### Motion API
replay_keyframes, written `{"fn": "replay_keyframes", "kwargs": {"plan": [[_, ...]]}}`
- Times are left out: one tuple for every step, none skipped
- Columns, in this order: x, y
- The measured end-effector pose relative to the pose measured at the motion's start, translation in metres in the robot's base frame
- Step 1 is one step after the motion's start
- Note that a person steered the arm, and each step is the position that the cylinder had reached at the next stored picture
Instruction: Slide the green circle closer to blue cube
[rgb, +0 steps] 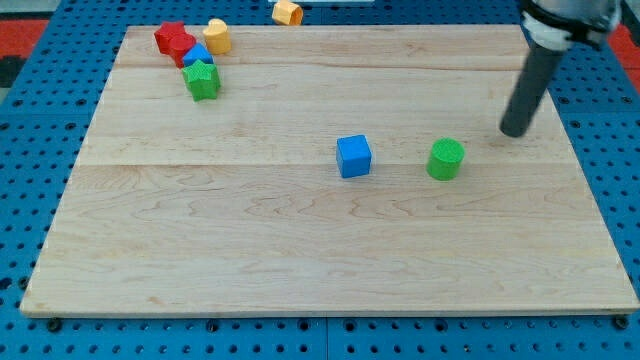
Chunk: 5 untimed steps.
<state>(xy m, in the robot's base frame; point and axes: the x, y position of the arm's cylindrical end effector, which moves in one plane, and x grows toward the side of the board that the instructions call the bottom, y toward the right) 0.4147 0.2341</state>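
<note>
The arm shows as a straight, round rod, dark grey to black with a dull sheen along its length. My tip (515, 131) is blunt and flat-ended. At the view's top the rod enters a wider pale grey collar.
</note>
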Motion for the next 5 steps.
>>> {"fn": "replay_keyframes", "kwargs": {"plan": [[0.007, -0.042], [0.017, -0.121], [0.017, -0.148], [0.017, -0.148], [0.016, -0.121]]}}
